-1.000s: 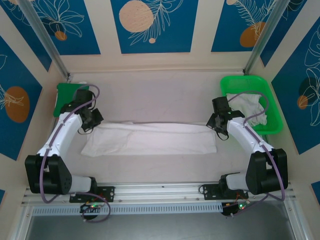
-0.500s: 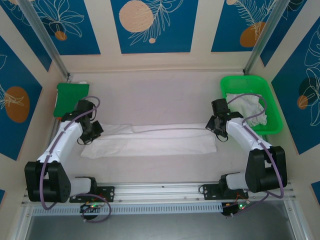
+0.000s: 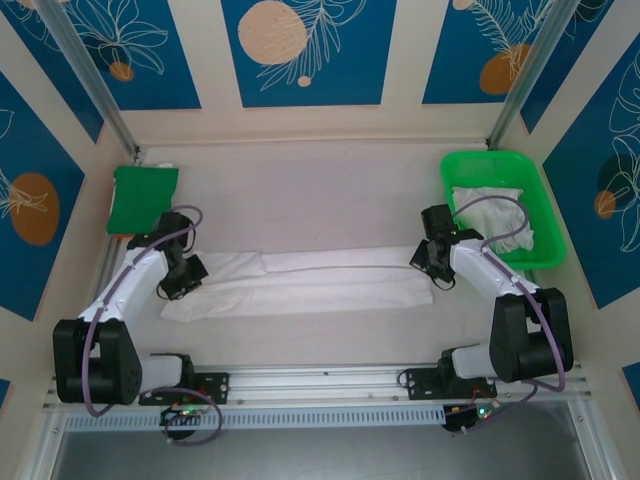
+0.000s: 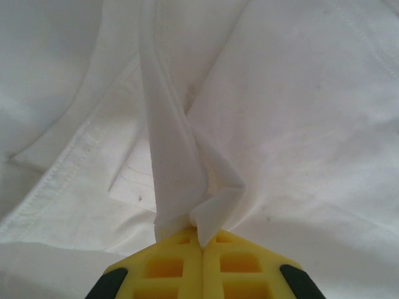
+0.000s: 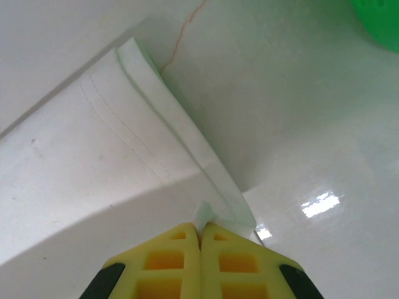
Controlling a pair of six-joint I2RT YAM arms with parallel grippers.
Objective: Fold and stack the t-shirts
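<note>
A white t-shirt (image 3: 300, 285) lies as a long folded strip across the middle of the table. My left gripper (image 3: 188, 272) is at the strip's left end, shut on a pinch of the t-shirt (image 4: 187, 187) that rises to its yellow fingers (image 4: 168, 265). At the strip's right end my right gripper (image 3: 428, 260) is shut on a corner of the t-shirt (image 5: 149, 124), held between its yellow fingers (image 5: 230, 265). Another white t-shirt (image 3: 495, 215) lies crumpled in the green tray (image 3: 545, 255) at the right.
A flat green sheet (image 3: 143, 198) lies at the back left of the table. The tray's green rim (image 5: 380, 22) is at the upper right of the right wrist view. Bare white table (image 3: 300, 190) stretches behind the strip.
Both grippers have drawn the far edge of the t-shirt toward the near side, folding it over. The strip is about as wide as before. The left gripper has moved nearer and lower.
</note>
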